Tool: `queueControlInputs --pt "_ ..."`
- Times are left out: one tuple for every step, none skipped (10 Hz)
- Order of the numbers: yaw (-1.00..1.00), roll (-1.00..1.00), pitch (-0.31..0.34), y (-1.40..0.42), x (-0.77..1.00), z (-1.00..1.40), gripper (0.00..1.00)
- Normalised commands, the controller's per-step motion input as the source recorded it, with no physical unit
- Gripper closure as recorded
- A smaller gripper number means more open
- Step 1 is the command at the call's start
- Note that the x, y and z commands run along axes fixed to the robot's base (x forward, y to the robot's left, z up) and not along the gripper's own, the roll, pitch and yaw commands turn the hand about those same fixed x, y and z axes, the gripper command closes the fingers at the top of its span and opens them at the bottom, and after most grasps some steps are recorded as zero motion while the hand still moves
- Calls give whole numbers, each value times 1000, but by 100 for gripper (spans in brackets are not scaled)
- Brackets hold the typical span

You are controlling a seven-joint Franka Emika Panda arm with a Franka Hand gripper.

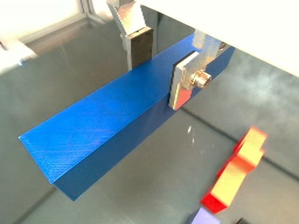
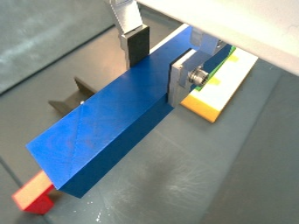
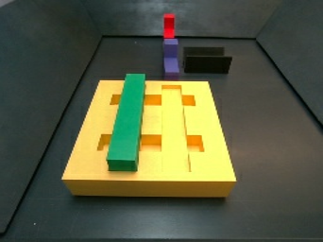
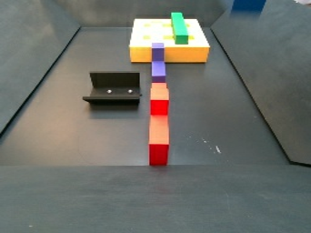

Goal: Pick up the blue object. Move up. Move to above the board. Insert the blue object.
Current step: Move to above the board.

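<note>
The blue object (image 1: 105, 118) is a long royal-blue bar, and it lies crosswise between my fingers in both wrist views. My gripper (image 1: 162, 77) is shut on it, one pad on each long side, and the same grip shows at the gripper (image 2: 159, 74). The bar (image 2: 100, 131) hangs above the dark floor. A corner of the yellow board (image 2: 212, 94) lies below, just beyond one finger. The whole board (image 3: 151, 184) shows in a side view, grooved with square cut-outs. A scrap of blue (image 4: 249, 4) reaches the upper edge of a side view; the gripper itself is out of both side views.
A green bar (image 3: 127, 123) lies in a groove of the board. A purple block (image 4: 158, 62) heads a line of red and orange pieces (image 4: 158, 123) on the floor. The dark fixture (image 4: 112, 89) stands beside that line. Tall walls enclose the floor.
</note>
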Motion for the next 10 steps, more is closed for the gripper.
queueControlInputs --pt "3 11 45 0 21 334 100" --pt "-2 7 40 -2 38 174 100" --pt "207 4 217 -1400 438 216 100" --pt "194 28 233 -1400 431 194 100" --pt "149 61 254 -1400 451 197 100" --pt "82 -19 239 -1400 480 198 100" --pt "37 -11 197 -1400 487 200 100" --pt "26 32 164 -1400 488 206 100" --pt "14 -5 146 -1400 518 210 100" --pt "14 1 139 -1400 538 215 100"
